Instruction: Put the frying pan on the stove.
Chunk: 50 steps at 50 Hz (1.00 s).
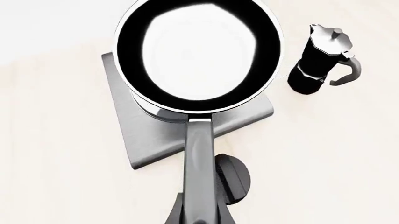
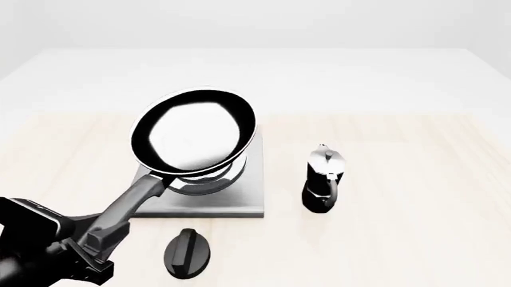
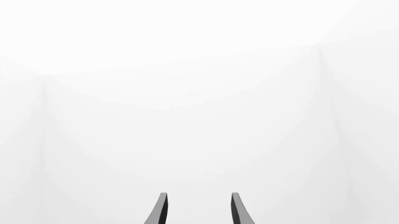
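Observation:
The frying pan [image 2: 195, 133], round and black with a pale glossy inside, is over the stove [image 2: 239, 200], a dark grey slab with silver rings showing under the pan's near edge. I cannot tell if the pan touches the rings. My left gripper [image 2: 96, 239] is shut on the end of the pan's long grey handle at the front left. In the left wrist view the pan [image 1: 199, 51] covers much of the stove [image 1: 149, 140], and the gripper [image 1: 198, 217] holds the handle. My right gripper [image 3: 197, 210] is open and empty, facing blank white; it is out of the front view.
A black-and-silver moka pot [image 2: 324, 178] stands right of the stove and also shows in the left wrist view [image 1: 318, 58]. A small black oval knob [image 2: 188, 254] lies in front of the stove, beside the handle, and shows in the left wrist view [image 1: 234, 179] too.

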Each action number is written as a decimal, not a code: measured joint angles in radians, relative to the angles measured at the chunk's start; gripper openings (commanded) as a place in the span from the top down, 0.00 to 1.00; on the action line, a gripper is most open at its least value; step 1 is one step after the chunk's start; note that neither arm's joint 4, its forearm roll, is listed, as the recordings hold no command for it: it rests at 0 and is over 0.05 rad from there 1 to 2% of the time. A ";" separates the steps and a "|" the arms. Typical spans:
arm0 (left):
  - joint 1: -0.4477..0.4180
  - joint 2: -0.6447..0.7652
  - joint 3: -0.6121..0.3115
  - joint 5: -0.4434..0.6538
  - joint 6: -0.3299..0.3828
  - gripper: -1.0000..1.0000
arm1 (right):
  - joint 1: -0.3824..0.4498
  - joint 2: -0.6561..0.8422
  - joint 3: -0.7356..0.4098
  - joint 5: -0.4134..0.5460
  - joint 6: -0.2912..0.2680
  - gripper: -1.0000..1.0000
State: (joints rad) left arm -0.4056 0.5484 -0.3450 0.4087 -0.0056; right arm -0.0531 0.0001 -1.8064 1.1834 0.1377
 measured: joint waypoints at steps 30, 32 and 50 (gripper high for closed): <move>0.006 0.046 0.059 -0.073 -0.025 1.00 | 0.005 0.000 -0.021 0.017 -0.006 0.00; 0.007 0.053 0.062 -0.081 -0.026 1.00 | 0.005 0.000 -0.022 0.018 -0.006 0.00; 0.022 0.089 0.091 -0.127 -0.037 1.00 | 0.007 0.000 -0.034 0.028 -0.007 0.00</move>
State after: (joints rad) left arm -0.3835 0.6376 -0.2541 0.2818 -0.0431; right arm -0.0462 0.0000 -1.8406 1.2114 0.1308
